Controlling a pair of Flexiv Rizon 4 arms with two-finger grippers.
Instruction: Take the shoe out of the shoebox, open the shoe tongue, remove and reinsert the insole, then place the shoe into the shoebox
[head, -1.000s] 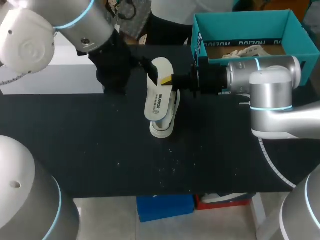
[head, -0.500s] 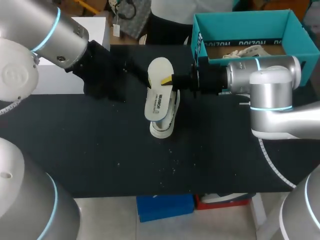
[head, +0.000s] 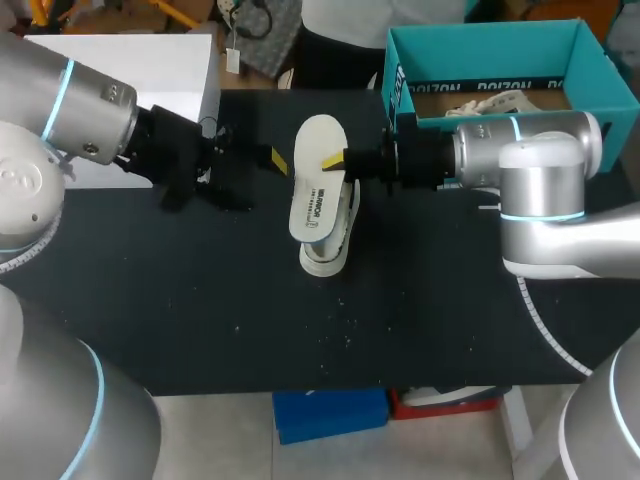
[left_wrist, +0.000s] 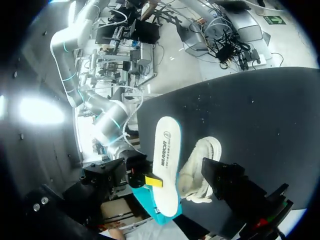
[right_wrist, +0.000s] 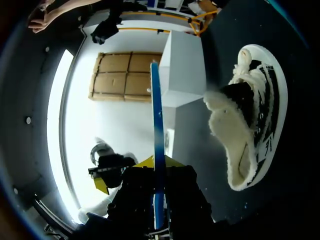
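My right gripper (head: 337, 160) is shut on the edge of a white insole (head: 316, 185) and holds it up over the white shoe (head: 332, 243), which lies on the black table. From the right wrist the insole (right_wrist: 158, 140) shows edge-on between the yellow fingertips (right_wrist: 145, 162), with the fleece-lined shoe (right_wrist: 250, 125) beside it. My left gripper (head: 268, 160) stands open a little to the left of the insole and touches nothing. The left wrist view shows the insole (left_wrist: 166, 155) and shoe (left_wrist: 200, 170) ahead. The teal shoebox (head: 480, 40) stands at the back right.
A white box (head: 150, 60) stands at the back left corner, behind my left arm. The other shoe lies inside the shoebox. The black table (head: 200, 300) stretches bare toward its front edge.
My left arm has drawn back to the left, away from the insole, with its gripper open. The right gripper, insole and shoe have not moved.
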